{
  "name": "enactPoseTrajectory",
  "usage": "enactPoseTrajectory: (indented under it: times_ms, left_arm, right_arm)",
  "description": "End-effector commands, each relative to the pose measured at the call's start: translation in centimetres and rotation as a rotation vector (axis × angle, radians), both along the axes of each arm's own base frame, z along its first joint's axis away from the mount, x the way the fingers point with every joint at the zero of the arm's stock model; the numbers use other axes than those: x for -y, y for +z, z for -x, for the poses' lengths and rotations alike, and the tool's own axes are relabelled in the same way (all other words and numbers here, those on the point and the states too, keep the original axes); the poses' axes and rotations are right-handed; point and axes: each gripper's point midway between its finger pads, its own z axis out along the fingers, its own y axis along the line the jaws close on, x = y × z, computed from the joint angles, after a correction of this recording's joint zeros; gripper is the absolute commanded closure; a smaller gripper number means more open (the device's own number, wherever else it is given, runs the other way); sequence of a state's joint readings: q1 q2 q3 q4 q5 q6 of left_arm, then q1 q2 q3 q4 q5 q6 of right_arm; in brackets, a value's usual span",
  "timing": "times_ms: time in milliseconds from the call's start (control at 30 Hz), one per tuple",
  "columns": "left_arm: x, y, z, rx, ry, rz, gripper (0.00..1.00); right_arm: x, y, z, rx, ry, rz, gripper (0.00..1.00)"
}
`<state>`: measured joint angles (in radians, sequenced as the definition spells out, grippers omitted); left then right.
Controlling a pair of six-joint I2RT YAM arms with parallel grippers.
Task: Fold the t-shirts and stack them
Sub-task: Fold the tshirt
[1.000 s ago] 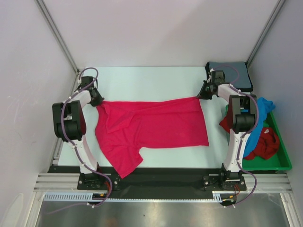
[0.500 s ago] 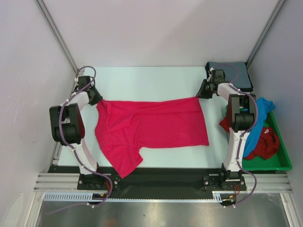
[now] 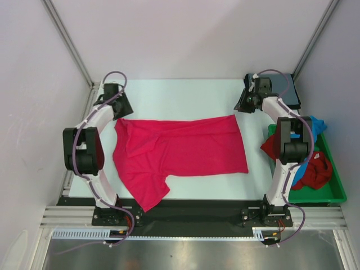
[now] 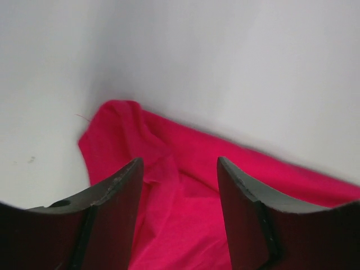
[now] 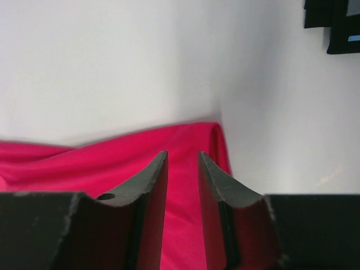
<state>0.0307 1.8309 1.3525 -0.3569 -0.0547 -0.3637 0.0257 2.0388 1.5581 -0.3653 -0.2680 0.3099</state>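
White desk (image 3: 180,93) carries the pink-red t-shirt (image 3: 185,152) spread across its middle. Over the shirt's far left corner hangs the left gripper (image 4: 180,169), fingers (image 4: 118,191) well apart, empty; the right gripper (image 5: 182,160) hangs over the far right corner, fingers narrowly parted, empty

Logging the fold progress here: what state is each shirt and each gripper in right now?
pink-red t-shirt: on the table, partly folded, not held.
grey-blue t-shirt: looks folded, at the far right corner.
bright blue t-shirt: crumpled in the green tray.
darker red t-shirt: crumpled in the green tray.
left gripper: open, empty, over the pink-red t-shirt's corner.
right gripper: slightly open, empty.
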Motion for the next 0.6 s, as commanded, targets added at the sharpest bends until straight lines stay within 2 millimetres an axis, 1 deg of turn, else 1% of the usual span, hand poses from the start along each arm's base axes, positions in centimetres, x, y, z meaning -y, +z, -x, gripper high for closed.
enactPoseTrajectory:
  times_ms: [0, 33, 67, 100, 133, 167, 200, 233, 267, 333, 367, 467, 567]
  left_arm:
    - [1.6, 0.4, -0.4, -0.025, -0.025, -0.164, 0.39]
    - [1.7, 0.3, -1.0, -0.037, -0.022, -0.203, 0.38]
    - [2.4, 0.2, -1.0, -0.054, -0.038, -0.246, 0.37]
    - [2.2, -0.4, -0.6, -0.094, -0.035, -0.289, 0.36]
    - [1.8, 0.3, -1.2, -0.090, -0.009, -0.341, 0.36]
    - [2.6, -1.3, -1.2, -0.134, -0.039, -0.376, 0.36]
    - [2.6, -1.8, -1.0, -0.160, -0.045, -0.405, 0.36]
    - [2.2, -1.5, -1.4, -0.161, -0.021, -0.459, 0.37]
    - [2.4, -2.7, -1.3, -0.194, -0.031, -0.489, 0.39]
    - [1.6, -2.8, -1.3, -0.223, -0.007, -0.547, 0.42]
    - [1.4, -3.4, -1.2, -0.245, -0.015, -0.566, 0.43]
    - [1.1, -3.9, -1.0, -0.277, -0.027, -0.588, 0.47]
    - [0.5, -4.3, -0.8, -0.301, -0.023, -0.626, 0.47]
  right_arm:
    - [-2.2, 3.8, 0.6, 0.096, 0.036, -0.019, 0.67]
    - [-2.9, 3.9, 0.8, 0.093, 0.051, -0.019, 0.67]
    - [-3.3, 3.9, 1.0, 0.090, 0.061, -0.014, 0.66]
    - [-3.8, 3.8, 1.2, 0.087, 0.070, -0.012, 0.66]
    - [-4.6, 3.9, 1.4, 0.090, 0.086, -0.011, 0.66]
    - [-5.0, 3.8, 1.6, 0.091, 0.096, -0.009, 0.66]
    - [-5.3, 3.9, 1.7, 0.094, 0.102, -0.010, 0.66]
    - [-5.6, 4.0, 1.7, 0.099, 0.106, -0.015, 0.66]
    - [-6.0, 4.0, 2.0, 0.099, 0.114, -0.019, 0.66]
    - [-6.5, 4.1, 2.1, 0.104, 0.126, -0.030, 0.66]
    - [-6.7, 4.2, 2.2, 0.108, 0.130, -0.031, 0.66]
    - [-7.6, 4.2, 2.7, 0.109, 0.154, -0.041, 0.66]
    - [-8.7, 3.6, 2.9, 0.091, 0.170, -0.066, 0.66]
